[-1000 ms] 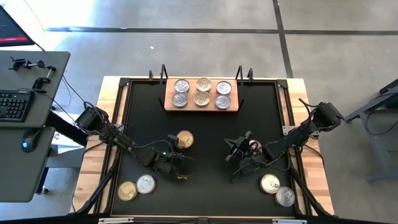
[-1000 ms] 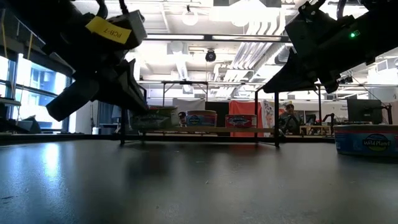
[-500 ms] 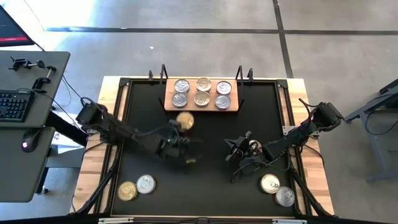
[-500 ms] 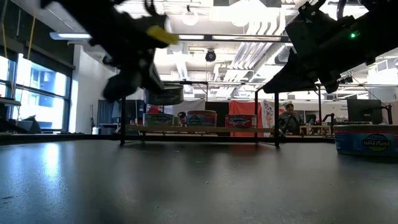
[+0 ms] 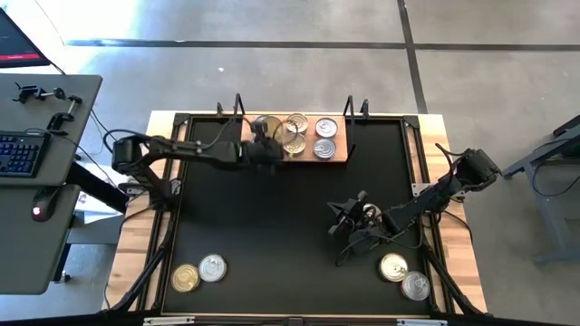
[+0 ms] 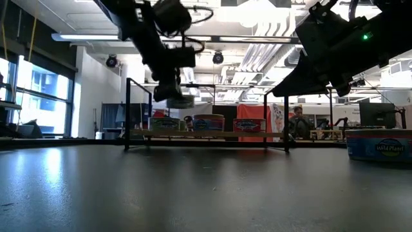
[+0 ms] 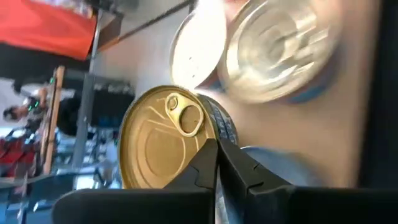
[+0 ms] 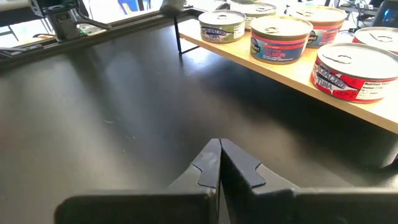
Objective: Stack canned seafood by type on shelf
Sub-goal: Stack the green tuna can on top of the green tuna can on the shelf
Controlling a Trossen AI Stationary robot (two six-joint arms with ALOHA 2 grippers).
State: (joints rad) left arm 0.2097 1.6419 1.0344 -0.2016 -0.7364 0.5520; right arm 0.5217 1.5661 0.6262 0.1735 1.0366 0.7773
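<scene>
A gold-lidded can (image 7: 163,138) is held by the left gripper (image 5: 263,150) above the shelf (image 5: 340,159) at 12 o'clock, where six cans are placed. Four cans (image 5: 200,273) remain on the bench (image 5: 290,263) at 5 and 7 o'clock. The right gripper (image 5: 337,226) waits at 4 o'clock, fingers pressed together on nothing.

We see a glossy gold metal lid on the held can (image 7: 165,138). The shelf (image 8: 292,74) is matt light wood; the tabletop (image 8: 112,112) is smooth black with a slight sheen.

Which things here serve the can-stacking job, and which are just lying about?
Job: shelf; cans on it; gold can held over it by left pincer; loose cans on table.
Lying about: keyboard, mouse, desk.
</scene>
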